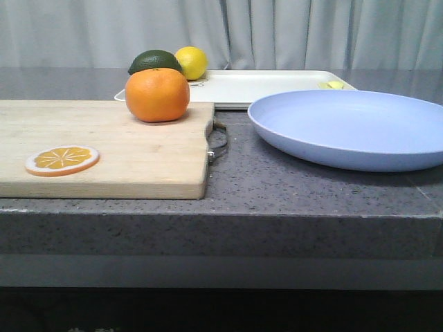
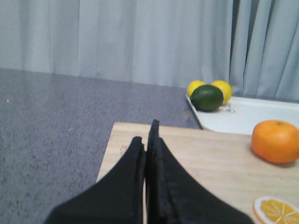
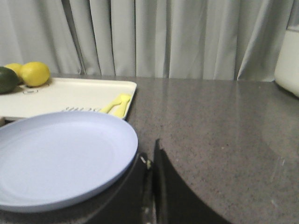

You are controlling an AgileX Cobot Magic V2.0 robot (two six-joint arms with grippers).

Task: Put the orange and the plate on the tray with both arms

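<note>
The round bright-orange orange sits on the wooden cutting board, right of the closed left gripper; the lavender-blue plate lies left of the closed right gripper, both short of the cream rectangular tray.

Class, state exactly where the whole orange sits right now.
In the front view, the orange rests on the far right corner of the wooden cutting board, left of the plate and just before the tray.
</note>
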